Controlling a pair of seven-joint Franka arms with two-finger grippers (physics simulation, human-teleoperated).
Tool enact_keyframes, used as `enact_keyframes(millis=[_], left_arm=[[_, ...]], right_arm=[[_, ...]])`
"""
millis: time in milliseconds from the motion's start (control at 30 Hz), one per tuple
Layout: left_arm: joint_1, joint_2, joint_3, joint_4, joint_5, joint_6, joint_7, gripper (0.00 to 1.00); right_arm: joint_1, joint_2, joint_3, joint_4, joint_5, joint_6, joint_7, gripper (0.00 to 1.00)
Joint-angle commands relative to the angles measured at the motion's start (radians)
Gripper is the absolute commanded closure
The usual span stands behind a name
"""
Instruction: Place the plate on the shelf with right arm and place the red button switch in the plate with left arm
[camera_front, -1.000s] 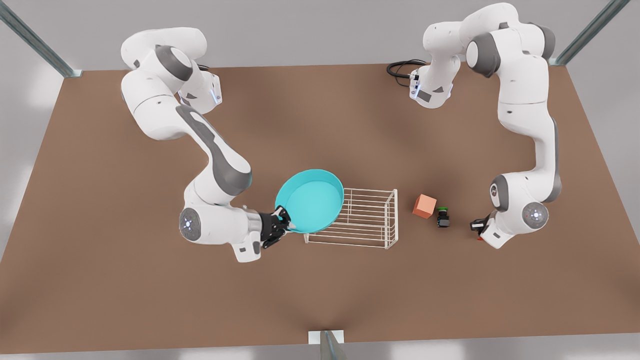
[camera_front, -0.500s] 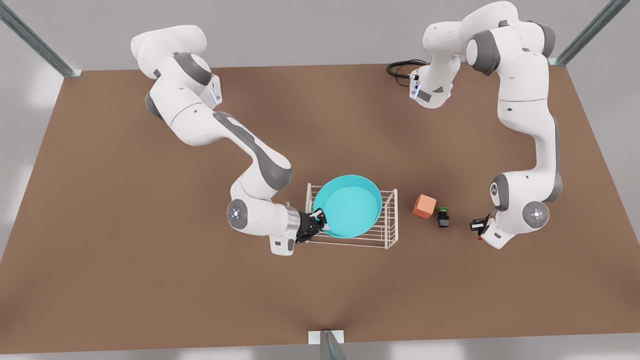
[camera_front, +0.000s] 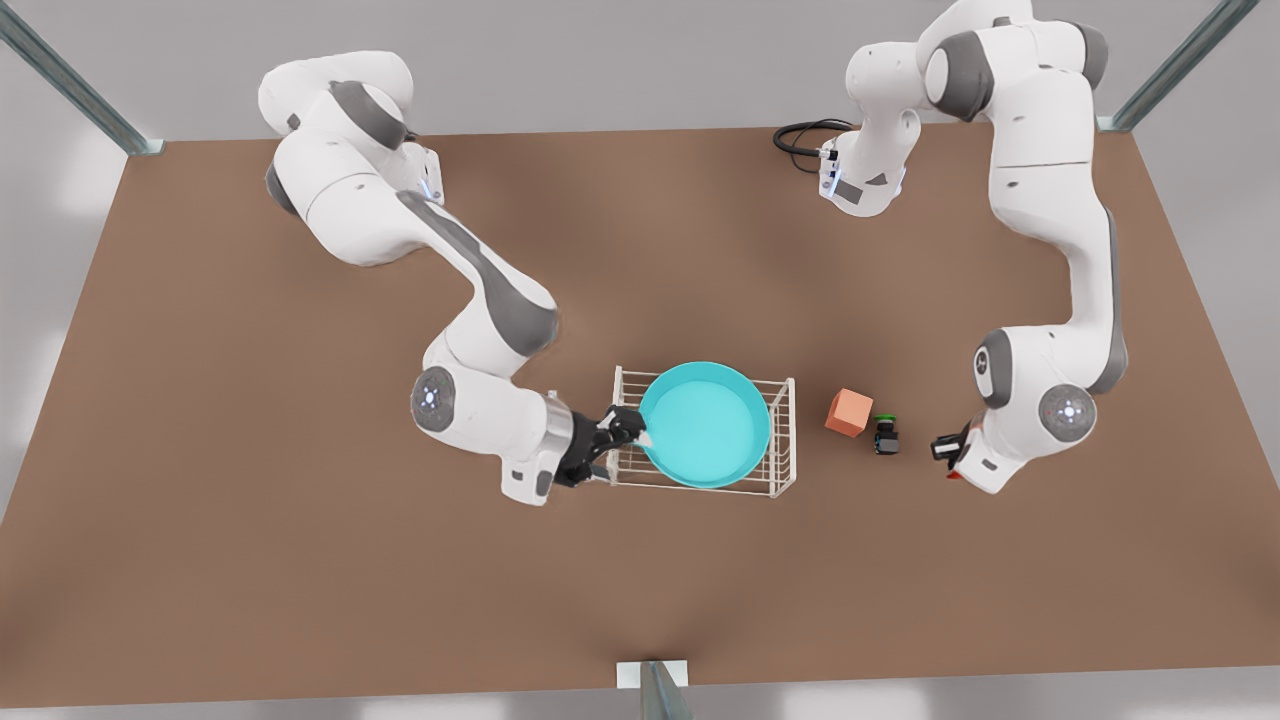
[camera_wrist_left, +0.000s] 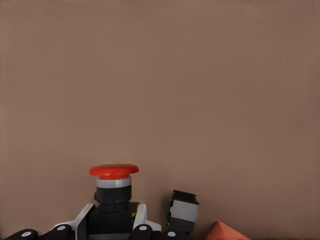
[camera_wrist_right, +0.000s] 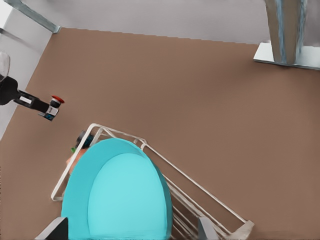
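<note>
While the round, shallow turquoise plate (camera_front: 705, 424) sits over the small rack of thin white wire bars (camera_front: 780, 440), covering most of the rack's bed, its rim on the front view's left is let go by the open fingers of the right arm's black gripper (camera_front: 625, 428). From the right wrist view the plate (camera_wrist_right: 120, 195) lies between that gripper's two fingertips, with the wire shelf (camera_wrist_right: 200, 190) running out beneath and past it. The white, grey-jointed right arm (camera_front: 470, 300) reaches in from the front view's left.

Well apart from the rack, toward the front view's right, the left arm's black gripper (camera_front: 948, 450) hangs low over the brown table (camera_front: 300, 560). In the left wrist view its fingers (camera_wrist_left: 141, 229) are pressed against the black body of the small push-button switch with the round red cap (camera_wrist_left: 114, 192), which stands upright between them. The same switch (camera_wrist_right: 53, 107) appears far off in the right wrist view, held at the tip of the left gripper (camera_wrist_right: 37, 104), clear of the table. The left arm (camera_front: 1050, 240) bends down from the upper right of the front view.

Between the rack and the left gripper rest a small orange cube (camera_front: 848, 412) and, just beside it, a black-bodied switch with a green cap (camera_front: 885, 434); both sit on the table. A black cable loop (camera_front: 800, 135) lies near the table's far edge.
</note>
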Motion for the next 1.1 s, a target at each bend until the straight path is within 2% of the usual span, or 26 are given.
enact_keyframes(millis=[0, 33, 67, 133, 167, 233, 267, 300, 367, 433, 567, 667, 700, 733, 867, 933, 967, 1067], left_arm=[[-0.017, -0.026, -0.002, 0.0, -0.011, -0.065, -0.186, 0.58], [-0.044, -0.05, -0.005, 0.002, -0.029, -0.065, -0.232, 0.58], [-0.08, -0.066, -0.007, 0.022, -0.031, -0.09, -0.248, 0.58], [-0.156, -0.118, -0.01, 0.046, -0.037, -0.116, -0.393, 0.58], [-0.172, -0.133, -0.011, 0.074, -0.08, -0.128, -0.423, 0.58], [-0.211, -0.153, -0.011, 0.134, -0.14, -0.21, -0.489, 0.58], [-0.228, -0.165, -0.013, 0.134, -0.137, -0.214, -0.515, 0.58], [-0.267, -0.17, -0.025, 0.16, -0.132, -0.272, -0.547, 0.58], [-0.309, -0.167, -0.1, 0.177, -0.132, -0.292, -0.662, 0.57], [-0.347, -0.139, -0.174, 0.177, -0.132, -0.24, -0.708, 0.57], [-0.421, -0.05, -0.18, 0.177, -0.124, -0.041, -0.722, 0.57], [-0.413, -0.021, -0.174, 0.177, -0.117, -0.01, -0.72, 0.57], [-0.413, -0.021, -0.171, 0.177, -0.117, -0.01, -0.719, 0.46], [-0.413, -0.021, -0.165, 0.177, -0.117, -0.009, -0.717, 0.0], [-0.413, -0.038, -0.137, 0.197, -0.117, -0.047, -0.717, 0.0], [-0.381, -0.099, -0.017, 0.329, -0.113, -0.393, -0.586, 0.0], [-0.35, -0.127, 0.004, 0.379, -0.043, -0.535, -0.48, 0.0], [-0.289, -0.225, -0.007, 0.385, 0.118, -0.705, -0.147, 0.0]], right_arm=[[-0.06, -0.096, -0.05, -0.024, -0.054, -0.364, 0.074, 0.0], [-0.15, -0.127, -0.085, -0.027, -0.106, -0.555, 0.068, 0.0], [-0.247, -0.133, -0.091, -0.027, -0.18, -0.643, 0.024, 0.0], [-0.339, -0.133, -0.107, -0.027, -0.4, -0.693, -0.047, 0.0], [-0.362, -0.145, -0.105, -0.027, -0.503, -0.781, -0.062, 0.0], [-0.368, -0.263, -0.157, -0.043, -0.491, -0.807, -0.13, 0.0], [-0.362, -0.334, -0.224, -0.076, -0.397, -0.815, -0.133, 0.0], [-0.255, -0.447, -0.426, -0.179, -0.228, -0.793, -0.118, 0.0], [-0.239, -0.585, -0.444, -0.336, -0.195, -0.713, -0.113, 0.0], [-0.218, -0.645, -0.472, -0.418, -0.183, -0.712, -0.113, 0.0], [-0.216, -0.642, -0.478, -0.432, -0.177, -0.712, -0.113, 0.0], [-0.213, -0.639, -0.478, -0.431, -0.169, -0.712, -0.113, 0.0], [-0.213, -0.636, -0.478, -0.431, -0.164, -0.712, -0.114, 0.0], [-0.213, -0.636, -0.478, -0.431, -0.163, -0.712, -0.114, 0.0], [-0.213, -0.635, -0.478, -0.428, -0.161, -0.706, -0.116, 0.0], [-0.213, -0.635, -0.478, -0.428, -0.161, -0.707, -0.117, 0.0], [-0.212, -0.635, -0.478, -0.426, -0.155, -0.707, -0.117, 0.0], [-0.21, -0.638, -0.48, -0.425, -0.149, -0.707, -0.125, 0.0]])
